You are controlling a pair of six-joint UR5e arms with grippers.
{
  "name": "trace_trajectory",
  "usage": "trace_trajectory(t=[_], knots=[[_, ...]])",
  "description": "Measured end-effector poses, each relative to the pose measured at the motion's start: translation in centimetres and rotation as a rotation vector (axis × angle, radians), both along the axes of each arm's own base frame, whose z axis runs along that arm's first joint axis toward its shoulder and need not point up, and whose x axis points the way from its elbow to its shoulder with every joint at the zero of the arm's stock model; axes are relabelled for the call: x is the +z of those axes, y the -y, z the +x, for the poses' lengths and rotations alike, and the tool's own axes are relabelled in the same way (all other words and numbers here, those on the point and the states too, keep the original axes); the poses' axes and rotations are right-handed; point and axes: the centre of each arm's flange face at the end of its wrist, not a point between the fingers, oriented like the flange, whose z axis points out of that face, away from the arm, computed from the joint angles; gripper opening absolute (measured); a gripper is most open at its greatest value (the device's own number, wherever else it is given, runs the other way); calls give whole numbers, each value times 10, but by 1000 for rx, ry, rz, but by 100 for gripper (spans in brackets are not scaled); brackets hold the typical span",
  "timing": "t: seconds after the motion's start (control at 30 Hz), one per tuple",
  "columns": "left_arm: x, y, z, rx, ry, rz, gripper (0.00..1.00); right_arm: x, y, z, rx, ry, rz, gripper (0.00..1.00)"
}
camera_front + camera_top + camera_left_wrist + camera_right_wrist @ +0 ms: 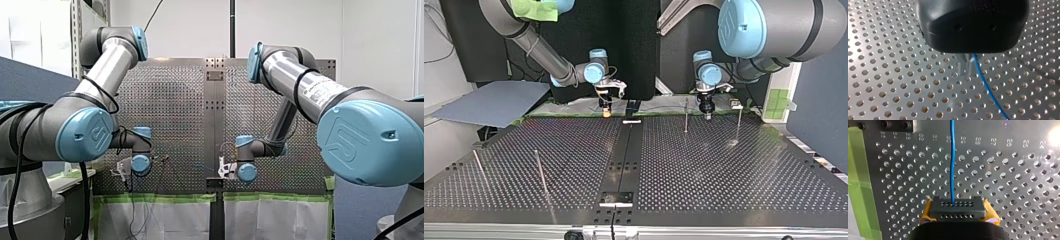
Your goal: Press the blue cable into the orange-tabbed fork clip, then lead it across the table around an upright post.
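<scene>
Perforated table [724, 170], far edge in top view: R gripper [958, 207], yellow pads, clamps blue cable [951, 157]. L gripper [966, 65] fingers narrow, closed on cable too. Fork clip not in view. I judge step pre-insertion. Next: locate clip, press cable in, then route round post [686, 115].
</scene>
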Motion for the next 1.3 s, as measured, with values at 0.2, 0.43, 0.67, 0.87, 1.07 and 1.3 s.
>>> trace_trajectory(t=[0.2, 0.43, 0.67, 0.87, 1.07, 1.3], knots=[[0, -1, 0, 5, 1, 1, 100, 0, 2, -2, -4, 0, 0, 0], [-3, 0, -4, -12, -43, 35, 100, 1, 4, -2, -6, 2, -4, 0], [-14, 3, -24, -60, -141, 81, 100, 2, 5, -2, -4, 3, -4, 0], [-28, 8, -54, -124, -248, 80, 100, 3, 7, -2, -7, 4, -6, 0], [-35, 12, -74, -177, -309, 69, 100, 4, 11, -4, -10, 5, -6, 0], [-26, 15, -85, -226, -307, 57, 100, 3, 11, -6, -12, -5, 8, 0]])
